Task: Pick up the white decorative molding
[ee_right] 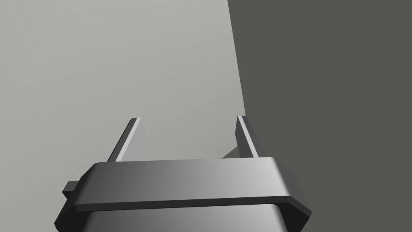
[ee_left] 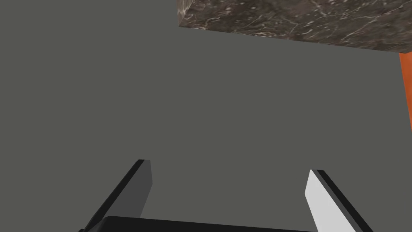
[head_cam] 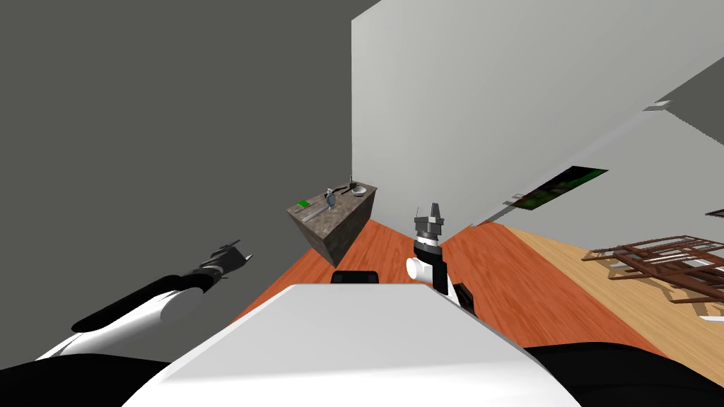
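Observation:
A brown marbled block of a table (head_cam: 348,225) stands in the far corner, well ahead of both arms. On its top lies a pale slim strip (head_cam: 317,210), which may be the molding, too small to make out. My left gripper (head_cam: 240,256) hangs out to the left, near the dark grey wall. In the left wrist view the left gripper (ee_left: 228,166) is open and bare, with the marbled block (ee_left: 301,20) far beyond its fingertips. My right gripper (head_cam: 435,209) is raised in front of the pale wall; in its wrist view the right gripper (ee_right: 188,118) is open with nothing in it.
On the table top also sit a green item (head_cam: 303,203), a small bowl (head_cam: 359,190) and dark small things. The floor (head_cam: 396,247) is orange-red, with paler wood (head_cam: 608,282) to the right. A brown slatted frame (head_cam: 664,258) stands at far right. A dark picture (head_cam: 558,187) hangs on the wall.

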